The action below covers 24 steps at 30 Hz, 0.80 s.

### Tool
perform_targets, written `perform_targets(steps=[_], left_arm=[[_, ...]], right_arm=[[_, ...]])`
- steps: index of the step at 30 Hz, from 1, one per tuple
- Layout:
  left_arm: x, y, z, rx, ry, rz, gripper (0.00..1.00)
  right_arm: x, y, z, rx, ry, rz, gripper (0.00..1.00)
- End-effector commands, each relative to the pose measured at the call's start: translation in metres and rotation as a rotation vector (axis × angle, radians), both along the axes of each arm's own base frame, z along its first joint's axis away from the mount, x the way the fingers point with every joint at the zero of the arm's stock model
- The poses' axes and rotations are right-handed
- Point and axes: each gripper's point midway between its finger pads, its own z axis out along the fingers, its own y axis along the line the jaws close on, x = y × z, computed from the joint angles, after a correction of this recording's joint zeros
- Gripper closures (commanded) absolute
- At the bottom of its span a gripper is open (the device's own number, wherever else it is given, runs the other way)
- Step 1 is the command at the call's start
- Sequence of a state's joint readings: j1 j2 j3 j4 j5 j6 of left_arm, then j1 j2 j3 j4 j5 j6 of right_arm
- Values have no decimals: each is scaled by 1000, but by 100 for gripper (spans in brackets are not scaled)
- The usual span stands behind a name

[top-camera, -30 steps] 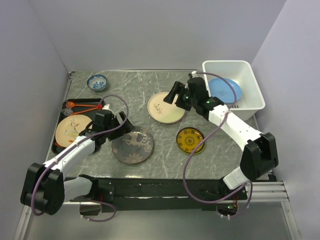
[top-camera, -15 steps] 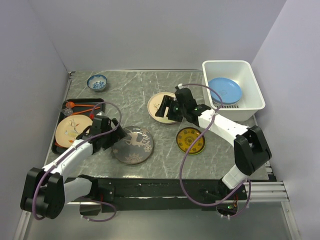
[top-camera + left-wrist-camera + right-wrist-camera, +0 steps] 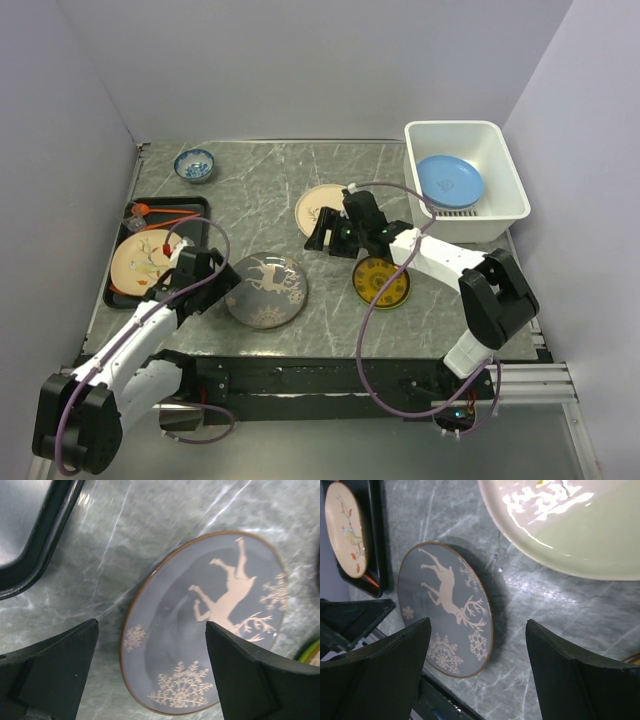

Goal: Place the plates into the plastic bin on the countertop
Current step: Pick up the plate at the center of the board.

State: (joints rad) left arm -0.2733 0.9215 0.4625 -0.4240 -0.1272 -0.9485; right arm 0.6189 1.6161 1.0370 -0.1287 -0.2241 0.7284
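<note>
Jaws are being held apart, empty, on left gripper (image 3: 151,625) and right gripper (image 3: 477,622). Grey plate (image 3: 175,645) is being overhung by the left.

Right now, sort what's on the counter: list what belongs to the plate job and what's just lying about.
For the job:
white bin
blue plate, already in the bin
cream plate
yellow plate
grey deer plate
peach plate

Lying about:
small patterned bowl
black tray
orange tool on that tray
</note>
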Motion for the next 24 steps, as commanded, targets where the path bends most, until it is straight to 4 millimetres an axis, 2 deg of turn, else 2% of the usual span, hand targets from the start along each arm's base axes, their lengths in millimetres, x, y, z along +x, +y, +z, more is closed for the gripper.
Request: perform_targets(steps=[1, 8, 11, 14, 17, 18, 20, 21, 24], left_arm=[[-4, -7, -15, -37, 27, -16, 9], [6, -20, -22, -80, 0, -64, 16], [8, -22, -25, -81, -2, -85, 21], [12, -23, -27, -76, -16, -100, 32], [13, -27, -33, -78, -9, -126, 46], [11, -28, -39, -79, 7, -133, 56], [13, -31, -42, -89, 3, -148, 72], [10, -34, -48, -101, 25, -161, 85], [10, -40, -53, -124, 41, -185, 99]], right_arm=[[-5, 14, -4, 37, -2, 30, 17], [-18, 18, -21, 66, 48, 57, 18], [-21, 21, -27, 103, 51, 69, 18], [-27, 24, -31, 141, 60, 82, 19], [-31, 24, -36, 162, 66, 84, 19], [-34, 24, -37, 167, 72, 90, 19], [-36, 22, -39, 169, 75, 84, 19], [-36, 21, -40, 169, 77, 83, 19], [-37, 15, -44, 152, 74, 71, 19]])
